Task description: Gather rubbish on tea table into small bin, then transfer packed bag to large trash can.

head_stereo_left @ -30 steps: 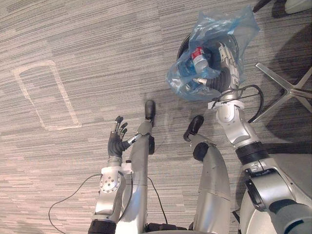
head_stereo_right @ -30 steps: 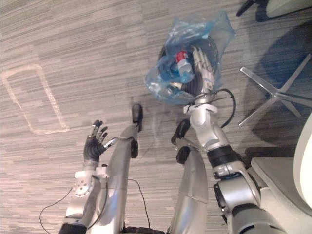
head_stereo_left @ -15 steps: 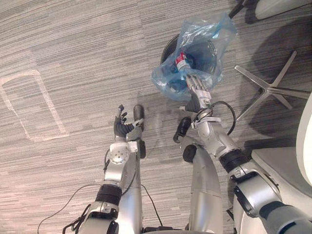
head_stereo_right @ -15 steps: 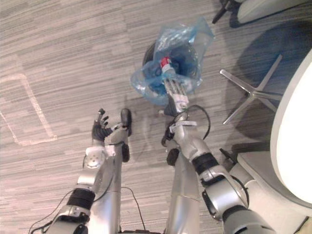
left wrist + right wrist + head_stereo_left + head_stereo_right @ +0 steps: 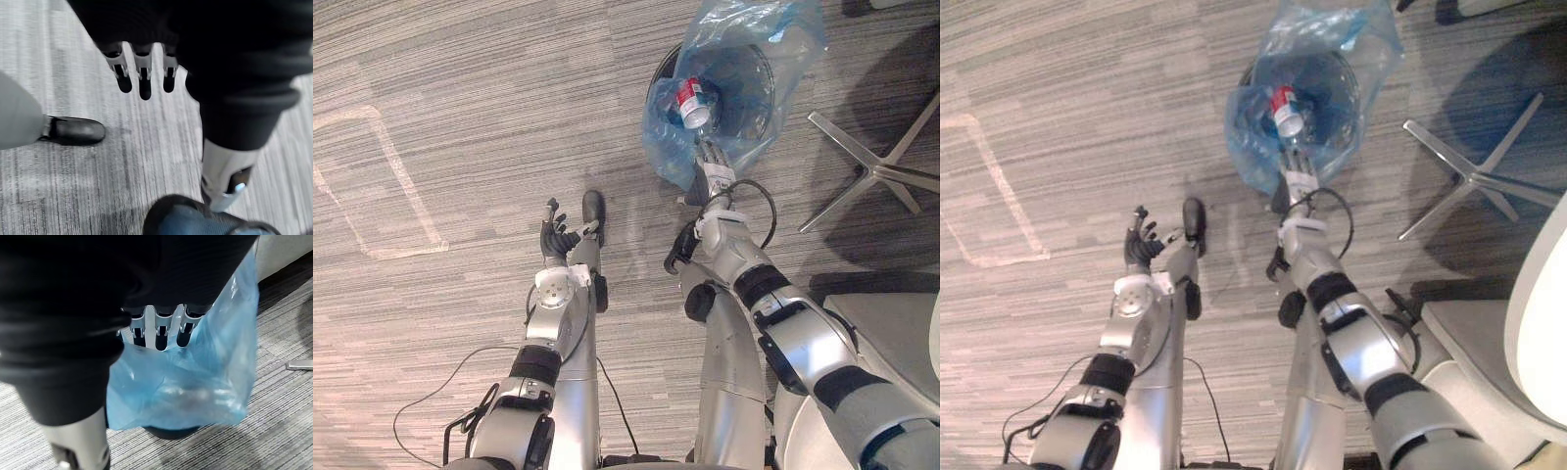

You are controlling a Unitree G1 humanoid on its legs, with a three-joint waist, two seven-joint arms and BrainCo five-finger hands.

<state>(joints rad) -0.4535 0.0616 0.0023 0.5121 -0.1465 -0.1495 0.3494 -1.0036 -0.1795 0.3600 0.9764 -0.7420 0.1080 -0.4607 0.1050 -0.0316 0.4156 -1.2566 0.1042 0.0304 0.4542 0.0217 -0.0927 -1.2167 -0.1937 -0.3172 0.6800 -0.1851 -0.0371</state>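
A blue plastic bag (image 5: 744,59) holding a clear bottle with a red label (image 5: 693,103) hangs in and over a round black bin (image 5: 662,76) on the carpet. My right hand (image 5: 710,162) is at the bag's near edge, its straight fingers (image 5: 156,330) pointing onto the blue film (image 5: 195,382) and curled round nothing. Off to the bin's left, my left hand (image 5: 553,238) is held above bare carpet with its fingers (image 5: 142,73) relaxed and empty. The bin's rim with blue plastic (image 5: 195,220) also appears in the left wrist view.
A silver star-shaped chair base (image 5: 881,171) stands right of the bin. A white tape outline (image 5: 372,186) marks the carpet at the far left. A pale seat or table edge (image 5: 1538,333) fills the lower right.
My right hand has drawn back from inside the bag to its near edge, and the bag now rests in the bin. The camera has shifted. The left hand stays open.
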